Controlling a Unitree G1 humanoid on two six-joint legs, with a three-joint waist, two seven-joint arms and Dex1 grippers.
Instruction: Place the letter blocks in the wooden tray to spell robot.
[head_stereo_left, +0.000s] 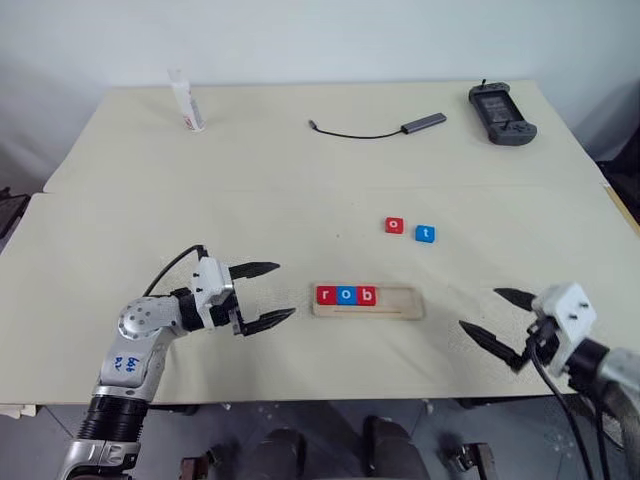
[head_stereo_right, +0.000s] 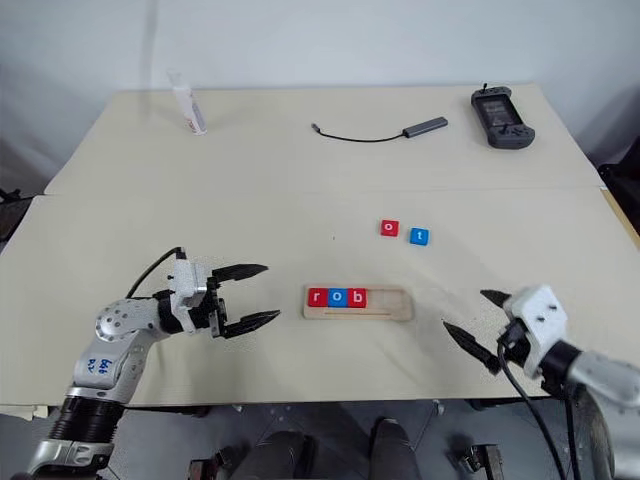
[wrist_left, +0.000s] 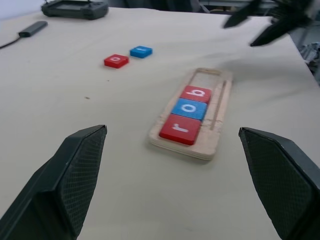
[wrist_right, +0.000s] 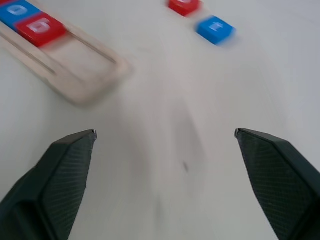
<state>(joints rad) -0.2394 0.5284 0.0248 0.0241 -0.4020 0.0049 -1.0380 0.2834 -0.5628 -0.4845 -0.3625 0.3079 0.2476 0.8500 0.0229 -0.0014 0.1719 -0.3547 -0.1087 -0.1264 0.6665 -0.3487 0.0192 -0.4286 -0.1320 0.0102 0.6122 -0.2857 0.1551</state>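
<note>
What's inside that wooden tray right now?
The tray holds three blocks side by side at its left end: red r, blue o, red b. The rest of its groove is bare. Nothing covers it.

Left arm: forearm low, wrist level | left gripper (head_stereo_left: 264, 295): fingers spread, empty, pointing toward right arm | right gripper (head_stereo_left: 497, 318): fingers spread wide, empty, pointing toward left arm, slightly downward

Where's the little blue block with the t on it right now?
In the head camera views, the blue t block lies loose on the table, right beside the red o block and beyond the wooden tray.
</note>
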